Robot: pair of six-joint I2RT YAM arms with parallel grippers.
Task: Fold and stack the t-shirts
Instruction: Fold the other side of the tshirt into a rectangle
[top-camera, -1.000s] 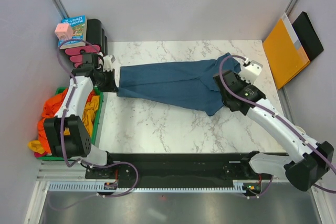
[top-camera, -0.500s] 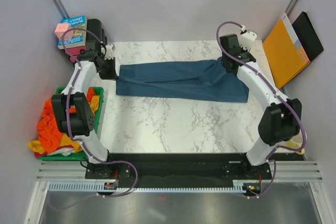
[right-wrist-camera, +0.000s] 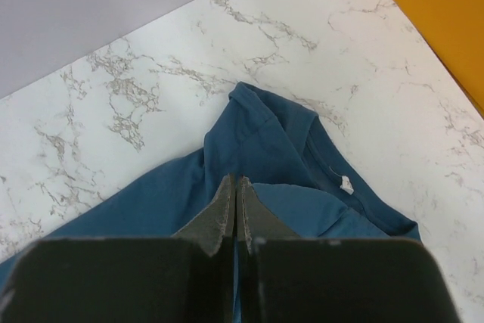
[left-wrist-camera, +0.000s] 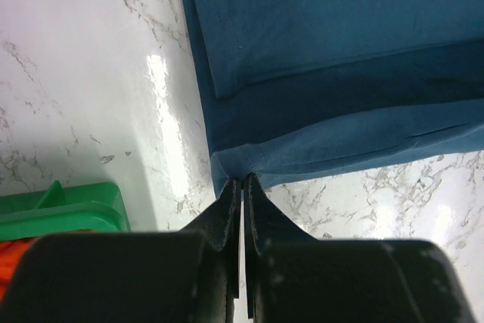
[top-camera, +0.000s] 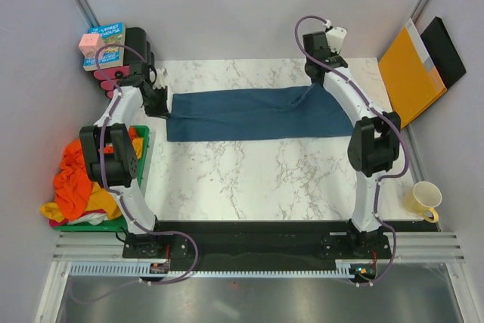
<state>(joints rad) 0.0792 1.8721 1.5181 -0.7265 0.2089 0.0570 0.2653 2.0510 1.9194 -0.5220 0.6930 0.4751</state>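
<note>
Top external: teal t-shirt lies lengthwise left-to-right across the upper counter, an arm at each end; left wrist: left jaws clamp its hem corner; right wrist: right jaws clamp cloth beside the collar.

No text can be read for certain. In the top view, pale lettering is seen on the blue cover of the book, but it is too small to be made out. A small white tag is seen at the t-shirt collar; no print can be read on it.
</note>
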